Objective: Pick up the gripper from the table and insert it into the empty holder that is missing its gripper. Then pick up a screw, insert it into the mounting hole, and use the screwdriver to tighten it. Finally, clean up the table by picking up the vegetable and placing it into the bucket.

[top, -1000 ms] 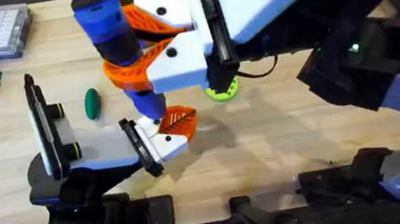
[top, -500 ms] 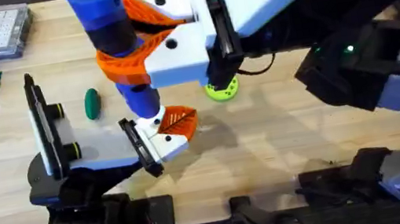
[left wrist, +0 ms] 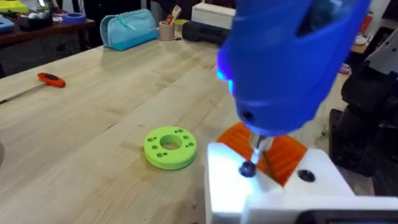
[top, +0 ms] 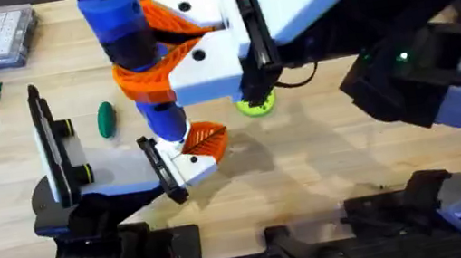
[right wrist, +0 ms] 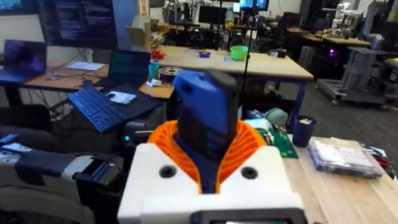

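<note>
My right gripper, white with orange ribbed pads, is clamped around the thick bright-blue cylindrical screwdriver, held upright with its black cap toward the right wrist camera. In the left wrist view the slim metal bit comes down to a small dark screw head on the white face of the holder.

Status, step 1: judged done. The small orange ribbed gripper piece sits in the white wedge-shaped holder, against its black edging plate, on the left arm's own gripper.

Step 2: judged in progress. 1 screw is in the mounting hole with the bit on or just above it; I cannot tell whether it is fully seated. A second dark screw shows beside it on the other white finger.

Step 3: not started. The small dark-green oval vegetable lies on the light wooden plank table, just beside the left arm's tall black upright plate. A lime-green round disc lies near the holder, apart from it.

Left gripper: closed.
</note>
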